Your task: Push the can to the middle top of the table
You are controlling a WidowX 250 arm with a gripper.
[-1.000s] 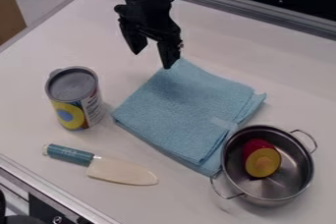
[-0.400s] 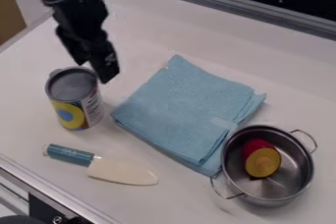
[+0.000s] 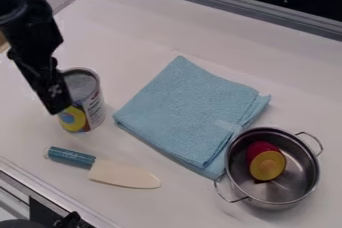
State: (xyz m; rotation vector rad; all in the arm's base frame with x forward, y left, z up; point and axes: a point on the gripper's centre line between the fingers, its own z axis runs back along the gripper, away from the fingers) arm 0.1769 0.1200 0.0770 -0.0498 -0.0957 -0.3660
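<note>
Honestly can't tell if the hand (image 3: 56,106) is open or closed, but with the can (image 3: 94,106) at frame left, I'd push slowly, low on its near-left side, so it won't tip.

Round metal can (image 3: 93,103), yellow around blue. Plain light-blue folded cloth (image 3: 187,109). Pointed knife (image 3: 100,167), blue-green handle, cream blade. Round silver metal pot (image 3: 294,187). Red and yellow round thing (image 3: 266,163).

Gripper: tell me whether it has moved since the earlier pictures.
Yes: the gripper has moved left and down in the view, from the top corner of the blue cloth to the left side of the can.
</note>
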